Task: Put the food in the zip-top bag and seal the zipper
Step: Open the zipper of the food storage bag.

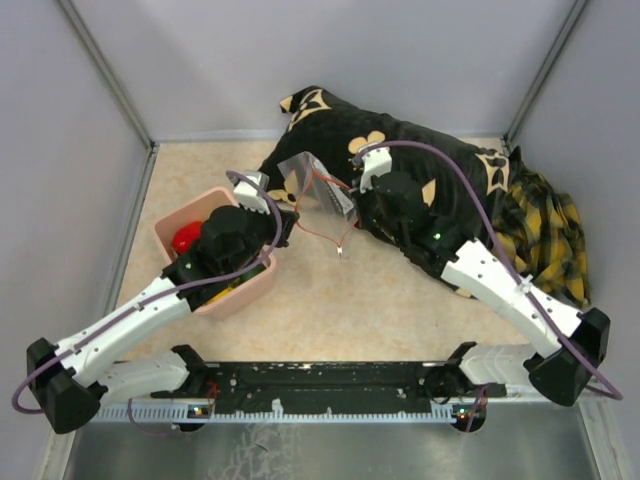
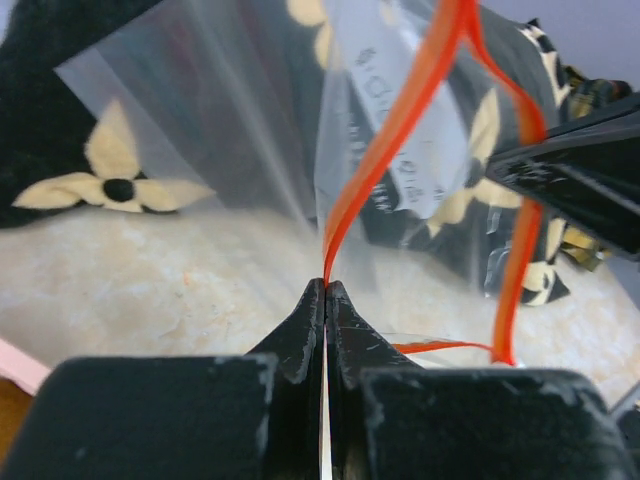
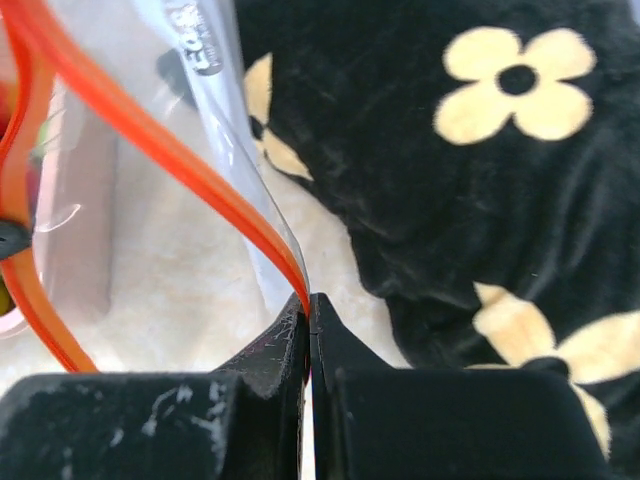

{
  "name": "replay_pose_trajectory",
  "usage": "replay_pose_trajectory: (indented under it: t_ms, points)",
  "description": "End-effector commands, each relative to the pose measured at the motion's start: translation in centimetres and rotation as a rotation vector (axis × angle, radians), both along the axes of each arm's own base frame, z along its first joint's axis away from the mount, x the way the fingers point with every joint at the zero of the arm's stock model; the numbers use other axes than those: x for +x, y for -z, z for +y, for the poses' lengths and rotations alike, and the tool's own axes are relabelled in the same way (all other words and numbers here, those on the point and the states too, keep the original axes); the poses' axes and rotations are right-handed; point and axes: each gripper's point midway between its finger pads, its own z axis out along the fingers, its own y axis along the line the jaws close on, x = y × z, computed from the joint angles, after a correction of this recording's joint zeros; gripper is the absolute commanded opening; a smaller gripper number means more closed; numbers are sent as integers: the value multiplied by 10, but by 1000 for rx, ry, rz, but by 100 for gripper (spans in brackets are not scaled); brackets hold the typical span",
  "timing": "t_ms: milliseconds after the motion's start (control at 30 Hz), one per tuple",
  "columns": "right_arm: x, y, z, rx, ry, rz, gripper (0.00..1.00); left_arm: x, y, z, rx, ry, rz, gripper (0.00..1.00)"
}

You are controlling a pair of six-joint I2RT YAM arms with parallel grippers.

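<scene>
From above: both pinched shut, the left claw [image 1: 288, 215] and the right claw [image 1: 352, 207], one on each side of the zipper [image 1: 325, 232]. Between the two claws, held up over the black flower cloth [image 1: 420, 140]: the zip-top bag [image 1: 312, 180]. No food [image 1: 187, 238] inside it yet. All of that down in the pink tub [image 1: 165, 232], back behind the left claw.

From the left wrist: squeezed together on the zipper [image 2: 395, 140], right at the very tip of the left claw [image 2: 326, 290]. Just past the tip, split into two red-orange lines, so an open mouth. Off to the right, the right claw's black finger [image 2: 580, 170] on the other line.

From the right wrist: same tight pinch on the zipper [image 3: 170, 150] at the tip of the right claw [image 3: 308, 300]. Ahead and to the left, through the clear plastic, the pink tub [image 3: 80, 230].

Probably very light, soft, floppy and slippery. Best to hold by the red-orange strip, likely the firmer bit, not the thin clear skin. Pull gently, or risk a slip.
</scene>
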Motion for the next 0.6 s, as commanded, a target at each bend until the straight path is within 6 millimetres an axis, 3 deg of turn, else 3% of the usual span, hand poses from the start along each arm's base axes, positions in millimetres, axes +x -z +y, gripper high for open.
replay_pose_trajectory:
  t_ms: [0,67,367,567]
  points:
    - [-10,-8,37,54,-123,-4,0,-13,-2,-19,-103,102,11,0]
    - [-15,0,48,43,-141,7,0,-15,4,-26,-135,124,25,1]
    - [-30,19,79,65,-164,34,0,-10,22,-47,-192,162,73,20]
    - [-39,26,91,108,-195,59,0,1,29,-38,-212,76,76,32]
